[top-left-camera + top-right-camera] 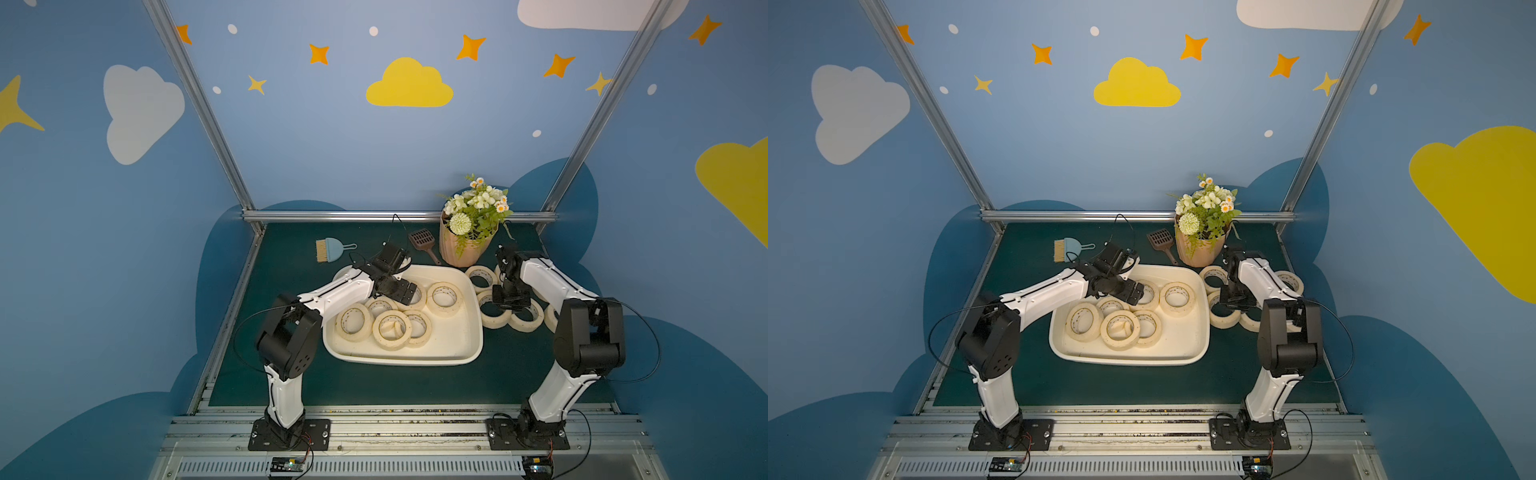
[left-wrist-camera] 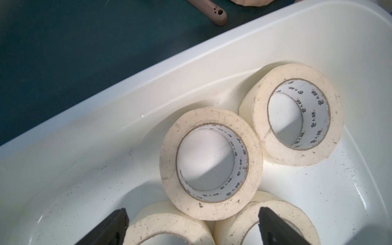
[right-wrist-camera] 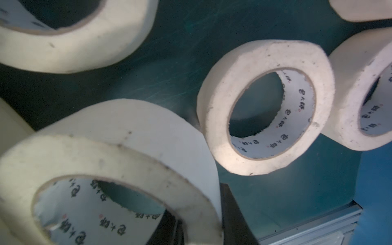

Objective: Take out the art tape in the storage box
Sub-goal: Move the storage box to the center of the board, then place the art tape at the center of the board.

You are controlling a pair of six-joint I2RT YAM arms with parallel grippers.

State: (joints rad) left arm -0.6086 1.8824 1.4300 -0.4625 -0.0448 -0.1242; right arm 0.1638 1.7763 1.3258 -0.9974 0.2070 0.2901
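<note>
While six rolls of art tape [image 1: 444, 299] lie in the storage box [image 1: 399, 360], a top view shows at least four more on the surface [image 1: 374, 386] beside it. Left wrist: the left hand [image 2: 191, 210] gapes wide, a roll [image 2: 211, 163] dead ahead. Right wrist: the right hand [image 3: 197, 203] pinches one roll's [image 3: 118, 148] wall.

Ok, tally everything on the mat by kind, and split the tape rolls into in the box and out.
Tape rolls in the storage box: 6
Tape rolls outside the box: at least 4, one in the right gripper, some hidden
Storage box: 1
Flower pot: 1
Brush and dustpan: 1
Brown scoop: 1
Total: at least 14
</note>
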